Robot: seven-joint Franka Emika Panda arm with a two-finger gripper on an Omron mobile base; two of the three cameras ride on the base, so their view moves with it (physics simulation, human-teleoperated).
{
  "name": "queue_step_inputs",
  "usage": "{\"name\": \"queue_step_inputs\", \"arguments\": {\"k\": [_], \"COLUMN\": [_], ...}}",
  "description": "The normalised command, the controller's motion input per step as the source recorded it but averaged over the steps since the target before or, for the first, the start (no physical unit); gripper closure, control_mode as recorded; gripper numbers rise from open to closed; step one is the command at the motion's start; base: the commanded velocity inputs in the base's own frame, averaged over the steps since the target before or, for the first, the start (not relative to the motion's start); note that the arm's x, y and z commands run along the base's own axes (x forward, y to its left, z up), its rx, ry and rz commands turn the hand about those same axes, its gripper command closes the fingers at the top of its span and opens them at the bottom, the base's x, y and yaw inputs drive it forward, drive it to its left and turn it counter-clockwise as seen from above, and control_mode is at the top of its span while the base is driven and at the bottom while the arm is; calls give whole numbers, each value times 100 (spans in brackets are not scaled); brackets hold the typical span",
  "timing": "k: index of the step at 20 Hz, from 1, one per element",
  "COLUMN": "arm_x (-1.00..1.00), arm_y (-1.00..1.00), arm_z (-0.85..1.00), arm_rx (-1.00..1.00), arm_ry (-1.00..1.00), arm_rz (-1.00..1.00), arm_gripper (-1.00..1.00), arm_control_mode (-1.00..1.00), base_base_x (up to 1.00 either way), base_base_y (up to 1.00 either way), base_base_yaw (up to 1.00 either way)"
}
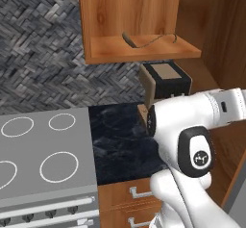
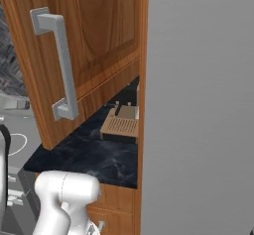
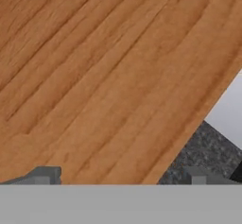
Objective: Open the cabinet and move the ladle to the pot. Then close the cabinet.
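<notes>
The cabinet (image 1: 139,46) stands open, and its door (image 2: 94,40) with the silver bar handle (image 2: 57,65) is swung out towards me. The ladle (image 1: 144,42) lies on the cabinet's lower shelf, a thin dark handle with its small bowl at the left. My gripper (image 3: 123,178) is open, its two fingertips (image 3: 47,175) spread wide right in front of a warm-brown wooden face, with nothing between them. My white arm (image 1: 192,126) reaches off to the right, below the shelf. The pot is out of view.
A grey stove top (image 1: 43,159) with white burner rings sits at the left. Beside it runs a dark marble counter (image 1: 120,140), where a boxy black and tan appliance (image 1: 166,78) stands under the cabinet. Drawers (image 1: 129,193) lie below. A tall grey panel (image 2: 198,105) walls off the right.
</notes>
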Motion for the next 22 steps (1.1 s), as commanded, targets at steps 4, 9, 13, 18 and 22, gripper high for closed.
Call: {"name": "queue_step_inputs", "arguments": {"k": [4, 9, 13, 18, 22], "arm_x": [-44, -42, -7, 25, 11], "arm_y": [0, -1, 28, 45, 33], "arm_z": [57, 35, 9, -3, 2], "arm_rx": [4, 1, 13, 22, 22], "arm_ry": [0, -1, -8, -18, -15], "arm_rz": [-1, -1, 0, 0, 0], "arm_gripper": [-100, -100, -100, -100, -100], "arm_control_mode": [-100, -100, -100, -100, -100], "base_base_x": [0, 0, 0, 0, 0], "base_base_y": [0, 0, 0, 0, 0], "base_base_yaw": [0, 0, 0, 0, 0]}}
